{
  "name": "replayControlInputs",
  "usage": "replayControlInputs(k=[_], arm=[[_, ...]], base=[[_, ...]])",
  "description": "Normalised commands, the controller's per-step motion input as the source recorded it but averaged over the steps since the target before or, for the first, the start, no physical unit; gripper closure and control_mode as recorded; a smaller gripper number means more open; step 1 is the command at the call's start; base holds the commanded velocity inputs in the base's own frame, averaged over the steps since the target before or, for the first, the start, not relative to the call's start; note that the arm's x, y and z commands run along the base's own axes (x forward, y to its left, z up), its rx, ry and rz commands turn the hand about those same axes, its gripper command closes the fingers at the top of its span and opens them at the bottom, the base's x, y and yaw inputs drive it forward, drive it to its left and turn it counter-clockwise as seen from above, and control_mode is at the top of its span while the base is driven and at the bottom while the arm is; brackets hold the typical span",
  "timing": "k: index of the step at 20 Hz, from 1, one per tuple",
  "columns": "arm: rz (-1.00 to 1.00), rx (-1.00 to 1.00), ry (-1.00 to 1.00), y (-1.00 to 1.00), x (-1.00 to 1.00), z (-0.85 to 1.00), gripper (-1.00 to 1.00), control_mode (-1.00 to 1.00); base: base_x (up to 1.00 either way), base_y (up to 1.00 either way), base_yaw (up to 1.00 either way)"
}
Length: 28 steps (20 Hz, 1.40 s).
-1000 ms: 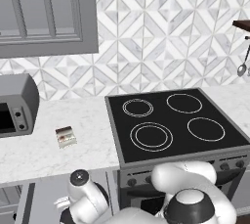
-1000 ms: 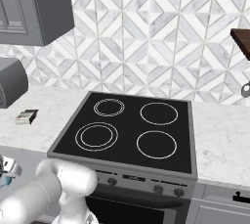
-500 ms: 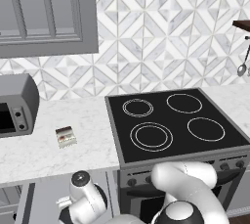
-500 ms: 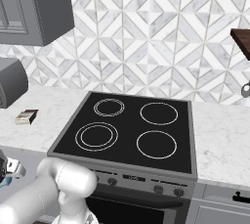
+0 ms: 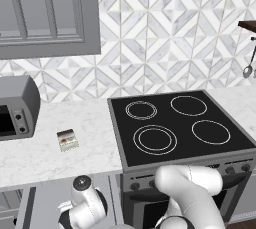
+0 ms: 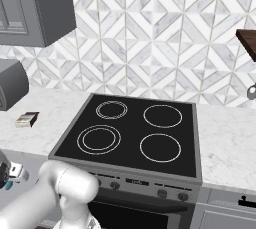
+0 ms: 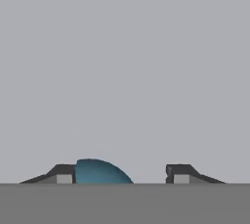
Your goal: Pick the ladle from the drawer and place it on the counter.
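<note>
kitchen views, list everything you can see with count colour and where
ladle: one, teal, rounded part between the fingertips, against the left one
drawer: one, grey flat floor, behind the ladle
counter: one, white marble, both sides of the cooktop
cooktop: one, black with four white rings, centre
toaster oven: one, grey, far left on the counter
small box: one, pale with a dark stripe, on the counter left of the cooktop
wall cabinet: one, grey, upper left
hand: one, dark fingertips apart
</note>
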Motion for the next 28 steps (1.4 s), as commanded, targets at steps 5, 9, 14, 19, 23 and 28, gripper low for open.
replayControlInputs(k=[5, 9, 14, 19, 23, 28], arm=[[0.0, 0.0, 0.0, 0.0, -0.04, -0.01, 1.0, -1.0], [0.0, 0.0, 0.0, 0.1, -0.33, 0.29, 1.0, -1.0], [0.0, 0.0, 0.0, 0.3, -0.73, 0.56, 1.0, -1.0], [0.0, 0.02, -0.01, -0.05, -0.83, 0.92, 1.0, -1.0], [-0.01, 0.05, -0.06, -0.43, -0.52, 1.0, 1.0, -1.0], [-0.05, 0.11, -0.03, -0.67, -0.05, 1.0, 1.0, -1.0]], base=[[0.0, 0.0, 0.0], [0.0, 0.0, 0.0], [0.0, 0.0, 0.0], [0.0, 0.0, 0.0], [0.0, 0.0, 0.0], [0.0, 0.0, 0.0]])
